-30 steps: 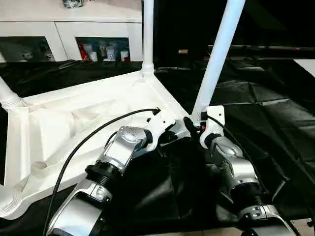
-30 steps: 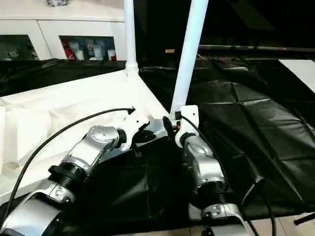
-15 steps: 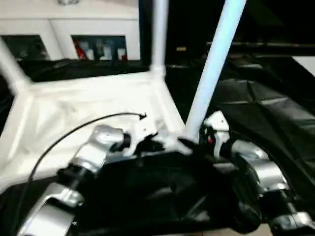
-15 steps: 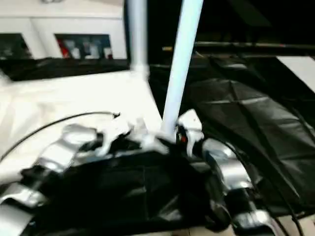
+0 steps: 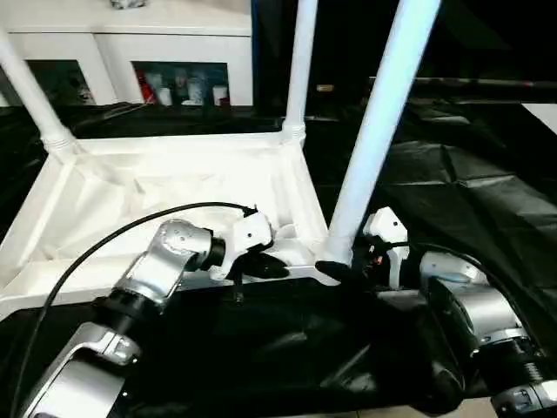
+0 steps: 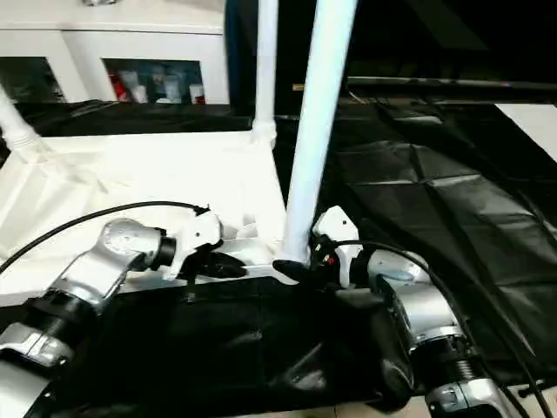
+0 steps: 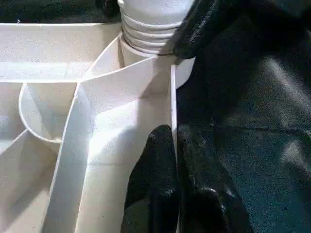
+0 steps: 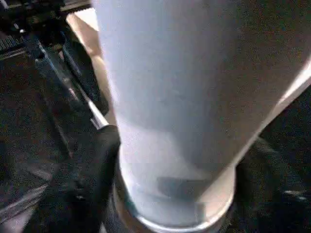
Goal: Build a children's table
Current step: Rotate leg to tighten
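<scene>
On the black-draped desk (image 5: 487, 200), the upturned children's table (image 5: 165, 196) has its near-corner leg (image 5: 374, 139) upright at 12 o'clock, right end effector (image 5: 344, 268) clasping its base; left end effector (image 5: 261, 266), fingers pressed together, pinches the rim.

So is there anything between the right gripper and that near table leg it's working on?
Nothing visible. The right gripper sits at the base of the near leg, one black finger against the tube where it enters the tabletop's corner socket. The left gripper pinches the rim beside it.
</scene>
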Robot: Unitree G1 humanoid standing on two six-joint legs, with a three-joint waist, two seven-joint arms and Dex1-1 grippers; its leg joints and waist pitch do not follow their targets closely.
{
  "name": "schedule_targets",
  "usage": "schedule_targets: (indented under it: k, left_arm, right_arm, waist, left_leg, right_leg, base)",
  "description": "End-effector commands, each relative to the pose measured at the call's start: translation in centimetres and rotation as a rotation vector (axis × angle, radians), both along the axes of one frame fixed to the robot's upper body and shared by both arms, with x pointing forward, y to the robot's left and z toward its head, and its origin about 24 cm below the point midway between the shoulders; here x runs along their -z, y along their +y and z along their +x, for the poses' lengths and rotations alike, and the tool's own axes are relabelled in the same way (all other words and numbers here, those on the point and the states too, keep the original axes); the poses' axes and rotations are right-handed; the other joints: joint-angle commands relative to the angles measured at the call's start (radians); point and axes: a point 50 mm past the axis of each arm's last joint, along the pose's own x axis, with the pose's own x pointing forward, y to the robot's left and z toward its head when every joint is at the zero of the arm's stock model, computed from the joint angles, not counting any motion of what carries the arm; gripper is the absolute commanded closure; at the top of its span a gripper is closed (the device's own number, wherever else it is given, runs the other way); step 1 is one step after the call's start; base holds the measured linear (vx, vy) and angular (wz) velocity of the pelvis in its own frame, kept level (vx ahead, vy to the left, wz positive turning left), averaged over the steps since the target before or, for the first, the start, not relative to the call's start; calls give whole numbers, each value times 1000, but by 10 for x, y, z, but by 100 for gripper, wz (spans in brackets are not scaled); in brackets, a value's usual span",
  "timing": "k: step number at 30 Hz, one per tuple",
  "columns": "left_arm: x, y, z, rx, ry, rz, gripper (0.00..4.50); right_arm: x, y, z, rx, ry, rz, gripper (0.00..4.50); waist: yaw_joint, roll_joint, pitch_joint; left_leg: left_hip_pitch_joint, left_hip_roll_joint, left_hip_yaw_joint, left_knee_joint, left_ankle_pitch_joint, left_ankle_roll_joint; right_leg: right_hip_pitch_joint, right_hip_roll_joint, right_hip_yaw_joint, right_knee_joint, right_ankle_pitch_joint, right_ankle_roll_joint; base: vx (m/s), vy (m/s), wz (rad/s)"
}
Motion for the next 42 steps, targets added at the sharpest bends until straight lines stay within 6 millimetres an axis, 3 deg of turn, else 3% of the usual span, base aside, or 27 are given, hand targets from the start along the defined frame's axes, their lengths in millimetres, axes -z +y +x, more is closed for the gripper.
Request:
schedule_targets:
  k: [1,8,12,14,17,18,21,23,27,28,29,31,35,39,40,42]
  left_arm:
    - [5,2,0,-6,11,42,450]
    - [8,8,0,-19,21,53,450]
    - [9,7,5,-95,12,53,450]
    - [10,3,12,-194,-6,56,450]
    - [9,-8,20,-281,-28,45,450]
    - [9,-10,20,-292,-29,42,450]
    - [8,-19,24,-336,-35,30,450]
    - [6,-38,26,-376,-61,5,450]
    - [4,-48,25,-358,-73,-15,450]
    - [3,-49,24,-351,-75,-21,450]
    - [3,-48,24,-348,-80,-24,450]
    - [3,-45,23,-330,-84,-27,450]
    - [3,-41,23,-323,-91,-24,450]
    - [3,-31,19,-266,-86,-24,450]
    - [3,-27,17,-235,-82,-21,450]
    - [6,-17,12,-181,-58,-4,450]
  right_arm:
    - [-5,0,3,0,-13,-5,138]
    - [-1,0,1,14,4,16,177]
    - [10,0,4,116,23,-7,178]
    - [19,0,11,302,41,-10,178]
    - [28,4,17,488,73,10,178]
    - [29,4,18,513,77,12,178]
    - [35,9,21,632,103,21,178]
    - [38,29,30,751,135,66,178]
    - [32,47,33,696,94,81,178]
    - [30,49,34,678,71,86,110]
    - [25,49,35,647,45,95,110]
    - [21,45,37,621,18,97,90]
    - [16,40,39,575,-6,99,75]
    - [5,26,34,391,-28,95,75]
    - [2,20,29,315,-37,80,75]
    - [-3,7,20,183,-42,46,75]
  waist:
    - [1,-6,-60]
    - [1,-8,-61]
    - [-2,-7,-57]
    - [-4,-6,-55]
    - [-7,-13,-52]
    - [-7,-7,-53]
    - [-9,-8,-54]
    - [-12,-5,-55]
    - [-12,-12,-60]
    - [-11,-12,-62]
    - [-10,-13,-62]
    - [-8,-13,-62]
    - [-7,-12,-60]
    - [-7,-15,-60]
    - [-7,-12,-62]
    - [-2,-16,-63]
  left_leg:
    - [11,46,-14,-65,-131,60]
    - [10,43,-13,-63,-126,64]
    - [12,43,-13,-66,-151,50]
    - [16,44,-14,-69,-186,28]
    - [17,41,-16,-72,-218,3]
    - [21,43,-17,-74,-227,-8]
    - [17,43,-19,-76,-232,-15]
    - [18,43,-20,-78,-229,-20]
    - [14,43,-19,-76,-210,-13]
    - [11,42,-17,-74,-174,1]
    - [11,42,-17,-74,-166,6]
    - [9,41,-15,-71,-153,26]
    - [11,42,-15,-72,-167,32]
    - [7,41,-15,-70,-148,52]
    - [7,42,-14,-68,-141,53]
    - [6,44,-14,-65,-115,79]
  right_leg:
    - [46,-74,53,-69,-69,-246]
    - [47,-74,53,-69,-64,-246]
    - [42,-74,53,-75,-117,-239]
    - [39,-75,53,-81,-181,-228]
    - [36,-75,54,-90,-272,-198]
    - [30,-77,55,-93,-291,-191]
    - [34,-76,54,-94,-287,-181]
    - [30,-77,55,-91,-256,-189]
    - [36,-75,54,-87,-197,-187]
    - [40,-74,54,-80,-126,-196]
    - [41,-74,54,-78,-108,-200]
    - [43,-74,54,-76,-78,-211]
    - [44,-75,53,-80,-112,-212]
    - [48,-74,53,-80,-97,-211]
    - [49,-74,54,-78,-85,-214]
    - [54,-73,53,-71,-26,-223]
  base:
    - [0,0,0]
    - [0,0,0]
    - [0,0,0]
    - [0,0,0]
    - [0,0,0]
    - [0,0,0]
    - [0,0,0]
    - [0,0,0]
    - [0,0,0]
    - [0,0,0]
    - [0,0,0]
    - [0,0,0]
    - [0,0,0]
    - [0,0,0]
    - [0,0,0]
    - [0,0,0]
